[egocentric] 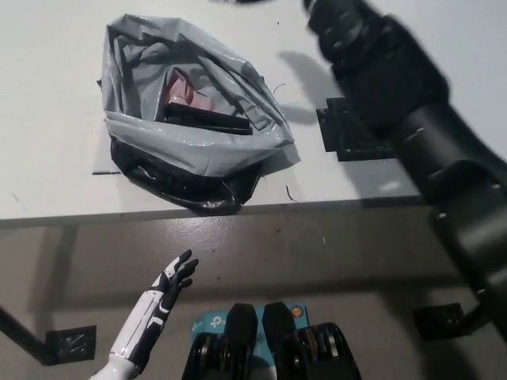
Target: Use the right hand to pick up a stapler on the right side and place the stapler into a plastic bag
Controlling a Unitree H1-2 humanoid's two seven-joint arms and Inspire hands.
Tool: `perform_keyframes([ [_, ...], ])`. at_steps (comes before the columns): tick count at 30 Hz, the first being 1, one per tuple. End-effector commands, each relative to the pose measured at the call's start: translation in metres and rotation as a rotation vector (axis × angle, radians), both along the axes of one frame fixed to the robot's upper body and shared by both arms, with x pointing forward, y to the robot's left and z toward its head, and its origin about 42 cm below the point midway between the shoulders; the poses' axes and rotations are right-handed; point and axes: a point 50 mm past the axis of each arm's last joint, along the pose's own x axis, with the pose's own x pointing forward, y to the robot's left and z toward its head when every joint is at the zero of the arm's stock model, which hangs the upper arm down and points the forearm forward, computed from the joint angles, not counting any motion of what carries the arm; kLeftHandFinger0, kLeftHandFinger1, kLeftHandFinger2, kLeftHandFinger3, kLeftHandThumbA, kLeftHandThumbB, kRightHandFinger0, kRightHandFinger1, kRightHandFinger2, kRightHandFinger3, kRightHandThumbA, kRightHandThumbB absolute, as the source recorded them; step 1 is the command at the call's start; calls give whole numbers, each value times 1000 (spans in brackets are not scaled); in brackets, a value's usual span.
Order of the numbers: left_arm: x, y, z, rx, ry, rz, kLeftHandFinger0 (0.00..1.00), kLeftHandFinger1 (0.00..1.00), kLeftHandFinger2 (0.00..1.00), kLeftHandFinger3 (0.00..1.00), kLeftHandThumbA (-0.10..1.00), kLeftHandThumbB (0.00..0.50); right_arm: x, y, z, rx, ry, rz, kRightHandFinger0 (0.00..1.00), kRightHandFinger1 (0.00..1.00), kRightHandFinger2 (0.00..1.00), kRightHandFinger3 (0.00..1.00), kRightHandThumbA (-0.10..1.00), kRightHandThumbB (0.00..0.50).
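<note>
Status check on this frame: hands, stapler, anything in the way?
Left robot hand open, idle at lower left. Right arm up over the table, its hand off frame. Stapler inside plastic bag. No obstruction seen.
</note>
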Motion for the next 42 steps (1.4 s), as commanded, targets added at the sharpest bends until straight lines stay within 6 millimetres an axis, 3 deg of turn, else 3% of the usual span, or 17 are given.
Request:
perform_keyframes([
  [1,10,5,11,-3,-93,3,1000,1000,1000,1000,1000,500,-96,-104,163,216,-380,148,1000,1000,1000,1000,1000,466],
  [3,15,7,14,-9,-97,15,1000,1000,1000,1000,1000,500,-121,-128,163,242,-413,172,1000,1000,1000,1000,1000,464],
  [4,17,9,16,-11,-99,20,1000,1000,1000,1000,1000,500,-133,-139,159,288,-420,201,1000,1000,1000,1000,1000,437],
  [5,21,13,19,-12,-102,30,1000,1000,1000,1000,1000,500,-153,-157,149,350,-433,235,1000,1000,1000,1000,1000,436],
  [7,24,16,22,-11,-106,38,1000,1000,1000,1000,1000,500,-170,-171,136,377,-448,246,1000,1000,1000,1000,1000,437],
  [11,38,18,28,-20,-151,47,1000,1000,1000,1000,1000,500,-223,-207,73,427,-466,274,1000,1000,1000,1000,965,380],
  [12,41,19,30,-12,-157,48,1000,1000,1000,1000,1000,500,-234,-210,59,440,-457,277,1000,1000,1000,1000,957,396],
  [13,43,19,31,-7,-161,49,1000,1000,1000,1000,1000,500,-241,-212,50,448,-451,278,1000,1000,1000,1000,954,400],
  [16,55,22,41,-5,-170,56,1000,1000,1000,1000,1000,500,-281,-212,-16,362,-478,232,1000,1000,1000,1000,1000,391],
  [19,63,22,43,-13,-178,53,1000,1000,1000,1000,1000,500,-311,-203,-62,380,-444,228,1000,1000,1000,1000,1000,414],
  [22,66,21,43,-14,-187,47,1000,1000,1000,1000,1000,500,-334,-189,-86,387,-432,248,1000,1000,1000,1000,1000,401],
  [26,75,20,47,-16,-201,51,1000,1000,1000,1000,1000,500,-362,-167,-114,381,-444,293,1000,1000,1000,1000,1000,321],
  [29,78,21,49,-18,-201,56,1000,1000,1000,1000,1000,500,-360,-161,-134,379,-427,287,1000,1000,1000,1000,1000,336],
  [32,73,22,46,-15,-193,52,1000,1000,1000,1000,1000,500,-357,-155,-171,348,-345,200,1000,1000,1000,1000,1000,349],
  [34,67,22,41,-17,-182,50,1000,1000,1000,1000,1000,500,-345,-151,-206,412,-228,152,1000,1000,1000,1000,1000,336],
  [35,62,22,39,-19,-175,48,1000,1000,1000,1000,1000,500,-335,-152,-230,462,-140,117,1000,1000,1000,1000,1000,301],
  [42,46,24,28,-16,-147,45,1000,1000,1000,1000,1000,500,-315,-157,-299,506,81,-36,1000,1000,1000,1000,1000,313],
])
